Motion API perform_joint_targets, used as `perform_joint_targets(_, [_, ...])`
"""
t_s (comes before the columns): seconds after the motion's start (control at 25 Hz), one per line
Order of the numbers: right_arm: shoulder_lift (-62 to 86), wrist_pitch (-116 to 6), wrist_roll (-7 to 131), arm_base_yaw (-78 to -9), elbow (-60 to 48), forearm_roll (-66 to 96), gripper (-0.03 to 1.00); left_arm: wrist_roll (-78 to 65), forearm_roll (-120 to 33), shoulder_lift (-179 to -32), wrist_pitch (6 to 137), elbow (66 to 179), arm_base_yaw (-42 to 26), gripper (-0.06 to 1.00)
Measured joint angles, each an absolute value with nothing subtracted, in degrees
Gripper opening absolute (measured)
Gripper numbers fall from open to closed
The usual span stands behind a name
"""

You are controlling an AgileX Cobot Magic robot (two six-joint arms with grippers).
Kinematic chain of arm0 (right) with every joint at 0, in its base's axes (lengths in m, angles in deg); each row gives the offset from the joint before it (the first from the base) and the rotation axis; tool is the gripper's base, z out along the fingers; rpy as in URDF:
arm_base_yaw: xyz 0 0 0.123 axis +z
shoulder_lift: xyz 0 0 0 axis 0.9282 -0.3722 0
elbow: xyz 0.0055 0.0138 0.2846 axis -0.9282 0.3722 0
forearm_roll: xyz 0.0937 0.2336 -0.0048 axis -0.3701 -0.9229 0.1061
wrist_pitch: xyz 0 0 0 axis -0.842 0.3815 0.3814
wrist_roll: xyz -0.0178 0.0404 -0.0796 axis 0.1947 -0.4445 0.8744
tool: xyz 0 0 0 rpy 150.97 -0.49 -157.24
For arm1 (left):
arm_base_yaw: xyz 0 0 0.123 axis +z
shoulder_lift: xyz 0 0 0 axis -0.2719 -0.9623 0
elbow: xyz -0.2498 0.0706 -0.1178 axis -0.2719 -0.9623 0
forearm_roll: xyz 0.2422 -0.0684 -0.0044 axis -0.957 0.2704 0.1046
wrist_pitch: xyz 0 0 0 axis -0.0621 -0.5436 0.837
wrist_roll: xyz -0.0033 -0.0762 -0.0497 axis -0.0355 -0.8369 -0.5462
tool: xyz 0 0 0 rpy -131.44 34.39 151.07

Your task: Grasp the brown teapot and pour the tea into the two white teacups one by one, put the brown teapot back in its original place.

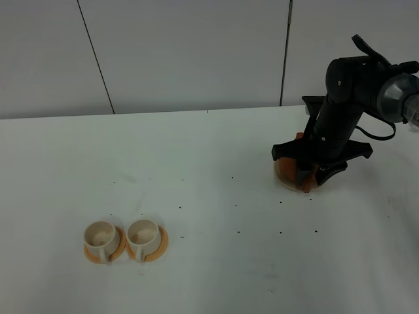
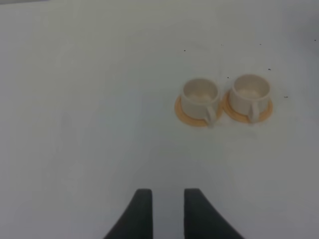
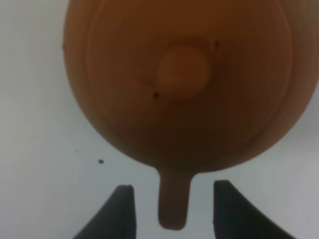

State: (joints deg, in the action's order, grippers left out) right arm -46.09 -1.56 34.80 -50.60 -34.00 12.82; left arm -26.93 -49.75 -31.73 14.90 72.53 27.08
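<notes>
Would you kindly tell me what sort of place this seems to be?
Likely a robotics lab bench: a white table against plain wall panels, a black robot arm, and a brown teapot and two white teacups staged.

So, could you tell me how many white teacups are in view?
2. The left teacup and the right teacup stand side by side on orange saucers, lower left of the exterior view. None look hidden.

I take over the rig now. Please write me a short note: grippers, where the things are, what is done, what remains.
Left gripper: open, empty, above the table.
Right gripper: open, astride the brown teapot handle, not closed on it.
White teacups: side by side on orange saucers, front left; no tea visible.
Done: apparently nothing poured.
Remaining: grasp, pour into both, put teapot back.
</notes>
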Motion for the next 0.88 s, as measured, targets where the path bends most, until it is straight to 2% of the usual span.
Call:
perform_joint_targets(0.28, [-46.1, -2.6, 34.9, -50.6, -34.0, 12.8, 0.34, -26.9, -49.7, -31.7, 14.9, 72.5, 27.1, 0.23])
perform_joint_targets(0.6, [-46.1, -2.6, 35.9, -50.6, -34.0, 12.8, 0.25, -26.9, -49.7, -31.7, 14.9, 72.5, 27.1, 0.23])
perform_joint_targets(0.88, [-46.1, -2.6, 36.2, -50.6, -34.0, 12.8, 0.24, -26.9, -49.7, -31.7, 14.9, 72.5, 27.1, 0.23])
